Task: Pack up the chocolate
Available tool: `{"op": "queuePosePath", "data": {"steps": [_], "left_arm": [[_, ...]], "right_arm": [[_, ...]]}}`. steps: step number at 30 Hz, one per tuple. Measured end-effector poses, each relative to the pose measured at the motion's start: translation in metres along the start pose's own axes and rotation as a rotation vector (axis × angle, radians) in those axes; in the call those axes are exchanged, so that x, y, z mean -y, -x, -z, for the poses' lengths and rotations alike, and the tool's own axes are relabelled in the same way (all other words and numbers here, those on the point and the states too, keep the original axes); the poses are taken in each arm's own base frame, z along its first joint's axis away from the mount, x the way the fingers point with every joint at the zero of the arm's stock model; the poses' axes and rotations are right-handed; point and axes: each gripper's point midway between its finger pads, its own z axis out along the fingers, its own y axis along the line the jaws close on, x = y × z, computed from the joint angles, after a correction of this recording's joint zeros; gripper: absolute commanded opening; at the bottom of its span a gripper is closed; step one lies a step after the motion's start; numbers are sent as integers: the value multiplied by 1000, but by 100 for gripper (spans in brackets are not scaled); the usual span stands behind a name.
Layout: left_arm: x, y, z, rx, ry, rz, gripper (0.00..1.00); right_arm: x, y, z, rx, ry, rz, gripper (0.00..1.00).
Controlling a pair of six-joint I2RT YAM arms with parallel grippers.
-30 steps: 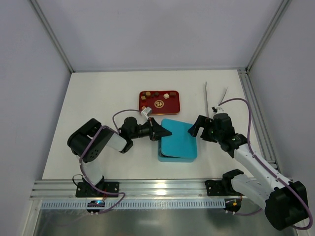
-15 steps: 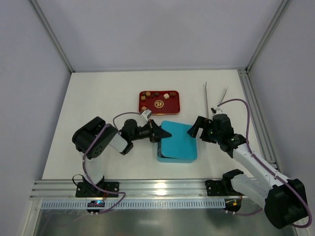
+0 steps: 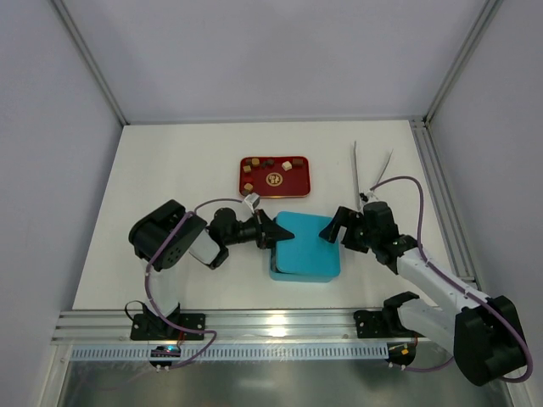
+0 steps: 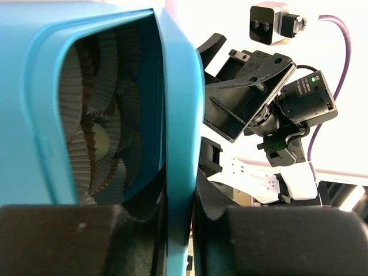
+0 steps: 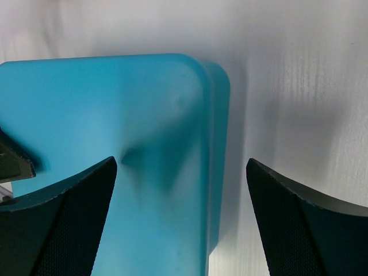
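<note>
Several tiny tan and brown chocolate pieces (image 3: 254,160) lie in the red tray (image 3: 307,180) at the back of the table. A teal box (image 3: 305,246) stands in front of the tray. My left gripper (image 3: 270,231) is shut on the left edge of the teal lid (image 4: 178,115), which is raised a little. Crinkled paper cups (image 4: 95,144) show under it in the left wrist view. My right gripper (image 3: 333,227) is open at the box's right end, its fingers astride the lid's corner (image 5: 195,86) and holding nothing.
Two thin metal sticks (image 3: 356,168) lie at the back right beside the aluminium side rail (image 3: 441,195). The front rail (image 3: 254,326) runs along the near edge. White walls close in the left, back and right.
My left gripper has drawn slightly toward the near side, still holding the lid edge. My right gripper has moved left, closer onto the box's right end.
</note>
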Motion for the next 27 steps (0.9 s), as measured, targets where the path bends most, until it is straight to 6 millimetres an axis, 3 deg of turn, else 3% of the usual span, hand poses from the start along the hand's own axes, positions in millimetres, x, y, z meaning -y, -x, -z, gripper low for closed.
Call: {"op": "queuePosePath", "data": {"steps": [14,27], "left_arm": [[-6,0,5,-3,14,14,39],[-9,7,14,13,21,23,39]], "right_arm": [[-8,-5,-7,4,67,-43,84],[-6,-8,-11,-15,62,-62,81]]}}
